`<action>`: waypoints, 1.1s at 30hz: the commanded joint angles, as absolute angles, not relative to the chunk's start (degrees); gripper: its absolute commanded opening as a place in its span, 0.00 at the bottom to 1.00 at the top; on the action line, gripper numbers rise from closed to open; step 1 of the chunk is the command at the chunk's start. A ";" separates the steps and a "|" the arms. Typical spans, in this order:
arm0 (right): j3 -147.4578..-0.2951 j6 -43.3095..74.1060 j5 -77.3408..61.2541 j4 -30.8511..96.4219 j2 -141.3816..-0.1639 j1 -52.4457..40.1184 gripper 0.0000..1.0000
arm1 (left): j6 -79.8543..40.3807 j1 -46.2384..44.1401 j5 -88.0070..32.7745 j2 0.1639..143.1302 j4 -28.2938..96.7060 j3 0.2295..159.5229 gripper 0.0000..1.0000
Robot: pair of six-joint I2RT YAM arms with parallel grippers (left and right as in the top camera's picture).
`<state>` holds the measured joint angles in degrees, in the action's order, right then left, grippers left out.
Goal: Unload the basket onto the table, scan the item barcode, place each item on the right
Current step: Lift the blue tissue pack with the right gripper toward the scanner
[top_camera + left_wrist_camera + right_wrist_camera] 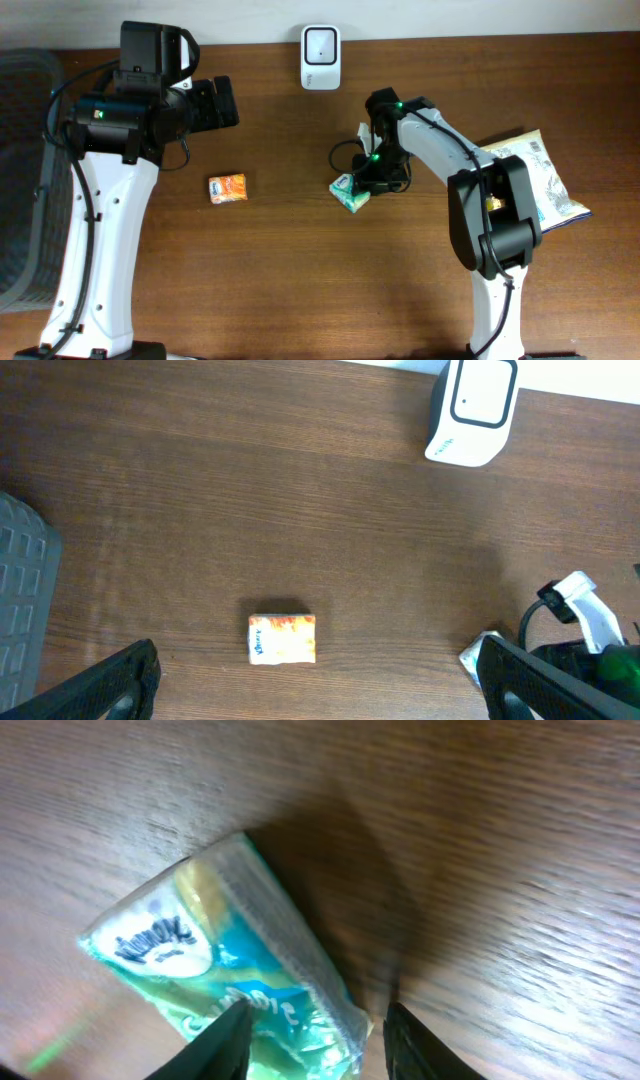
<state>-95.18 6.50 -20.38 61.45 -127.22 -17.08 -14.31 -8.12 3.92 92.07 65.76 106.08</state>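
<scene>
Looking down from overhead, I have the tissue pack [349, 194] lying flat on the tabletop [280, 290], about mid-depth and just right of centre. My right gripper [316, 1020] is low over its right end. In the right wrist view the fingers are spread, with one corner of the pack between them. The left finger [226, 1042] overlaps the wrapper, and a sliver of bare wood shows before the other finger. I cannot tell whether either finger touches it.

The scanner [320, 44] stands at the far edge, well apart from the pack and a little to its left, with plain wood between the two.

A white snack bag [545, 178] lies under my right arm by the right edge. It is well apart from the pack, with open wood between them.

My left gripper [215, 103] hangs in the far left part of the scene, fingers spread wide with nothing between them. In the left wrist view a small orange packet [282, 639] lies on the wood below it, alone. A grey basket [22, 190] fills the left edge of the tabletop.

The near strip of the tabletop carries only the two arm bases.
</scene>
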 commanded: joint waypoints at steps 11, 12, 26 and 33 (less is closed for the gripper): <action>-102.15 -11.55 -18.85 68.23 -128.01 -16.60 0.43 | -13.58 -8.08 4.34 91.37 65.67 106.32 0.99; -100.25 -11.60 -18.87 67.20 -128.01 -16.58 0.43 | -13.58 -8.08 4.34 91.37 65.67 106.32 0.99; -92.23 -9.43 -28.29 60.16 -127.98 -16.40 0.04 | -13.58 -8.08 4.34 91.37 65.67 106.32 0.99; -97.01 -8.16 -35.62 65.84 -126.67 -14.70 0.04 | -13.56 -8.08 4.34 91.37 65.67 106.32 0.99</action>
<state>-93.80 -8.73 -30.44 63.90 -127.79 -16.08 -14.31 -8.12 3.92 92.07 65.78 106.08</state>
